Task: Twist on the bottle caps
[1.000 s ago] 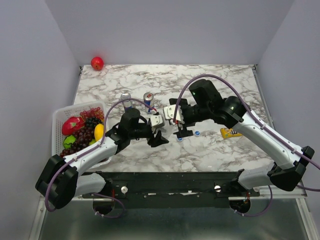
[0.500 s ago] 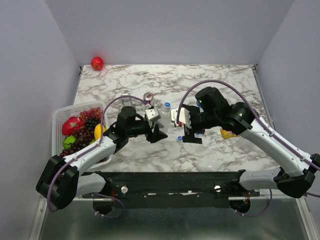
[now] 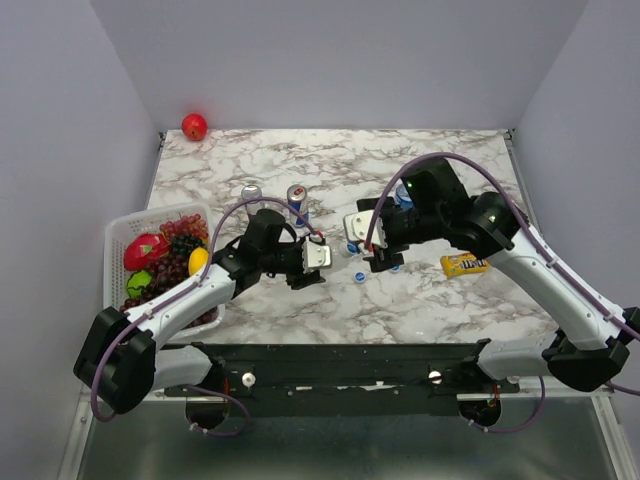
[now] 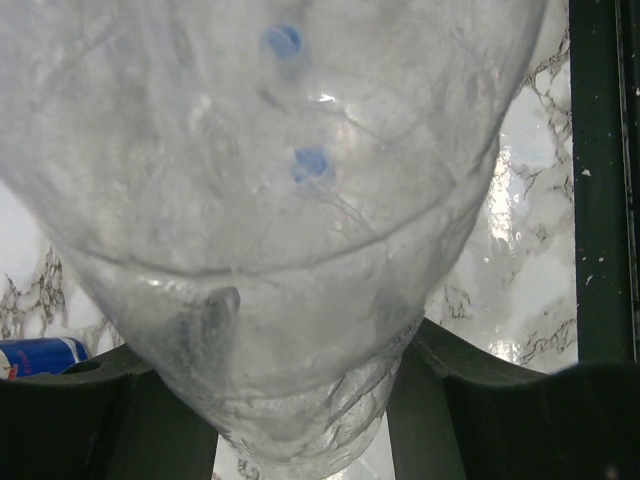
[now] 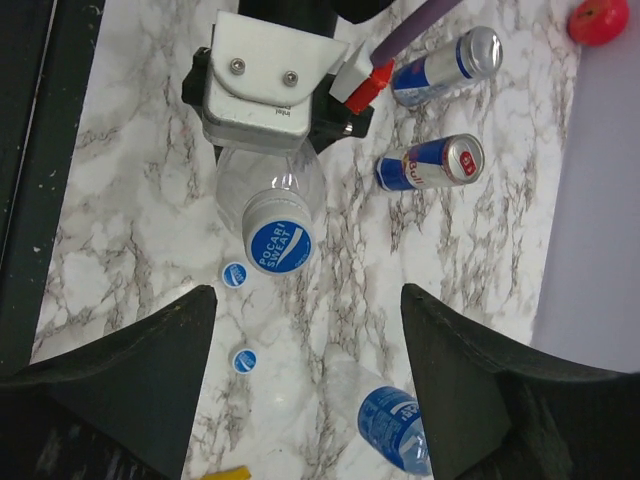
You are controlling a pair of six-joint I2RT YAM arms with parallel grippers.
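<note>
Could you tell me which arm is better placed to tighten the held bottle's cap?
The right gripper: its jaws stand open facing the blue cap, while the left gripper has its jaws shut on the bottle.

A robot test cell in a lab; a marble-patterned table (image 3: 420,300) boxed in by plain bare walls (image 3: 330,60); a left arm (image 3: 190,300) and a right arm (image 3: 545,275), both cabled, bolted to a black rail (image 3: 330,365) at its near edge; staged props on top, a basket (image 3: 112,250) of fruit and drink cans (image 3: 296,197).

A blue cap (image 5: 280,243) tops the clear bottle (image 5: 265,185); two loose caps (image 5: 234,274) and a blue-labelled bottle (image 5: 388,420) lie nearby.
</note>
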